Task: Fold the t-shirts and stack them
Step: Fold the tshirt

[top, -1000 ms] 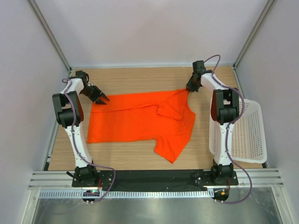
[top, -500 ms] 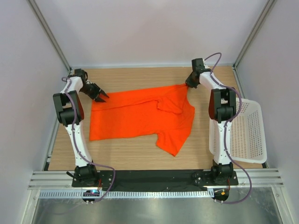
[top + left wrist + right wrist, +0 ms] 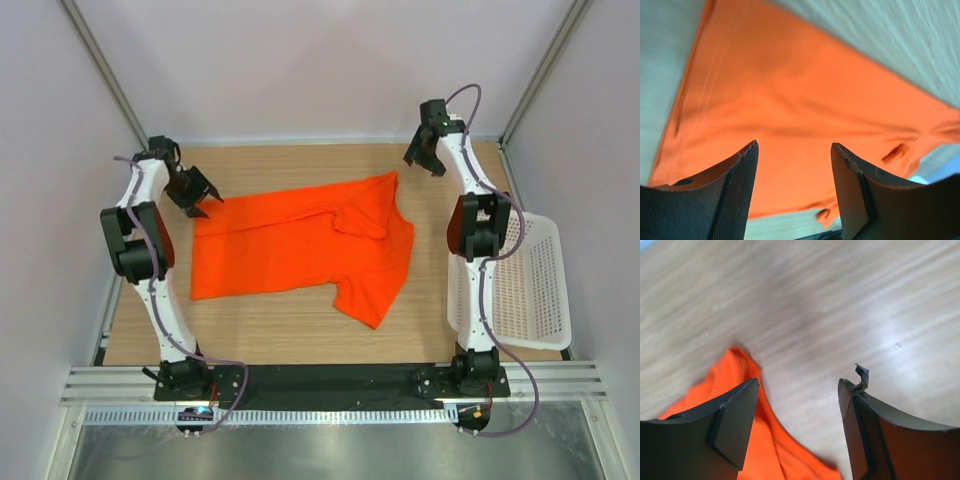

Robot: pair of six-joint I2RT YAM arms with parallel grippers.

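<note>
On the table the t-shirt lies spread, gripped by neither arm. Left gripper and right gripper gape empty beside its far corners.

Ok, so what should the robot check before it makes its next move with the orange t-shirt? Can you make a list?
1. Left pincer open and holding nothing: ok. It sits above the t-shirt.
2. Right pincer open and holding nothing: ok. It is over bare wood just past the shirt's far corner.
3. T-shirt all on the table, nothing hanging over an edge: ok.
4. T-shirt lying smooth and flat: not ok. The fabric is rumpled and doubled over near its right end.
5. White basket apart from the shirt: ok.
6. T-shirt folded neatly: not ok, not yet done.
</note>
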